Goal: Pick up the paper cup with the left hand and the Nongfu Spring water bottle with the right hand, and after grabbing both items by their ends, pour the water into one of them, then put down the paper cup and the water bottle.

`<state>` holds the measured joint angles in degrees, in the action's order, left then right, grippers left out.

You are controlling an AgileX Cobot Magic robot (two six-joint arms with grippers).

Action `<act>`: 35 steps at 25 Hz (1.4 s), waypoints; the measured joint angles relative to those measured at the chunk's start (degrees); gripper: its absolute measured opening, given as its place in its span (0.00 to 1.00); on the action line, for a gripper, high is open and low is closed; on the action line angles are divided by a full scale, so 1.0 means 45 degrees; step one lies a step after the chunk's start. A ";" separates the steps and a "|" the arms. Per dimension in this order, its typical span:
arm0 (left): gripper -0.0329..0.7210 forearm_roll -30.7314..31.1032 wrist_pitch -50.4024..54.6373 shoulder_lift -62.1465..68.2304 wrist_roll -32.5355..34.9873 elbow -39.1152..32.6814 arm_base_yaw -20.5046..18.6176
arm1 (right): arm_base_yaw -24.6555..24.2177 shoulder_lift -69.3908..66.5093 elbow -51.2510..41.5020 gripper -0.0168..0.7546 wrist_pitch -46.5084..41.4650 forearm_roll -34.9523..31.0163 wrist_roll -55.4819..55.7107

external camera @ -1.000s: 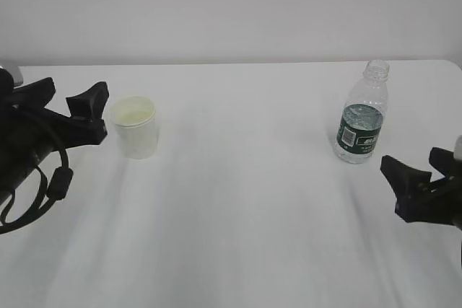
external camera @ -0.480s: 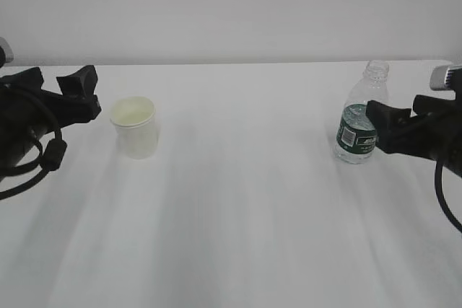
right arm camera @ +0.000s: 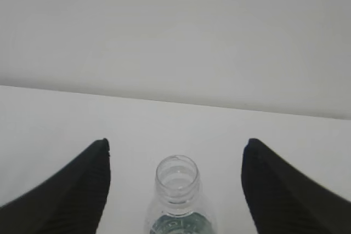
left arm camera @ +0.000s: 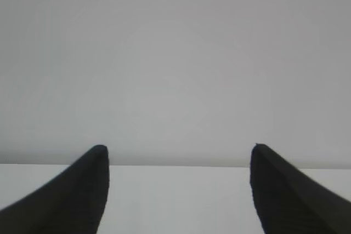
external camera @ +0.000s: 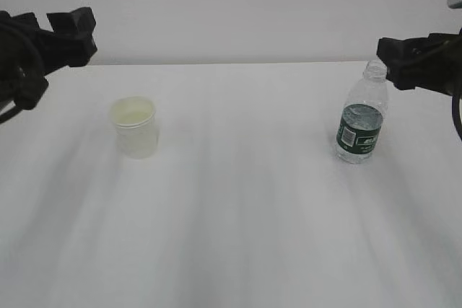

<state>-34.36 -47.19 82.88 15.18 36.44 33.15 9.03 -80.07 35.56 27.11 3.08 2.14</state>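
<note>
The paper cup [external camera: 135, 128] stands upright on the white table [external camera: 238, 214], left of centre, its inside pale yellowish. My left gripper [external camera: 63, 27] hangs open up and to the left of it, well clear. In the left wrist view the left gripper [left arm camera: 178, 150] frames only wall and the table's far edge, and the cup is out of view there. The Nongfu Spring water bottle [external camera: 361, 117] stands capless at the right. My right gripper [external camera: 393, 63] is open at neck height just right of it. The right gripper [right arm camera: 176, 143] faces the bottle [right arm camera: 176, 182] without touching it. I cannot make out the water.
A plain pale wall [external camera: 231, 5] runs behind the table's far edge. The table's right edge lies close beyond the bottle.
Both arms have risen. The left gripper lifted from beside the cup to up at the left. The right gripper climbed from the front right of the table to the bottle's neck.
</note>
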 joint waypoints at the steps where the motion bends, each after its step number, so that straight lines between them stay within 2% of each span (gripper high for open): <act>1: 0.81 -0.0095 0.0235 -0.0261 0.0251 0.0121 0.0000 | 0.0000 0.0250 0.0061 0.75 -0.0294 0.0000 0.0000; 9: 0.81 -0.0201 0.2789 -0.2104 0.1504 0.0577 -0.0378 | 0.0000 0.2321 0.0088 0.75 -0.2222 0.0000 0.0000; 17: 0.81 -0.0174 0.5241 -0.4355 0.1691 0.0577 -0.0386 | 0.0000 0.4987 0.0088 0.75 -0.4851 0.0423 0.0000; 25: 0.81 0.0318 0.5941 -0.6252 0.1722 0.0577 -0.0386 | 0.0000 0.7747 0.0088 0.74 -0.7286 0.0987 0.0000; 35: 0.79 0.1113 0.7615 -0.8364 0.1987 0.0577 -0.0462 | 0.0000 0.9429 0.0088 0.74 -0.8726 0.1283 0.0000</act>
<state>-29.35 -12.92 45.24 24.12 39.03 31.07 9.03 -37.63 35.96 -12.16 8.85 2.14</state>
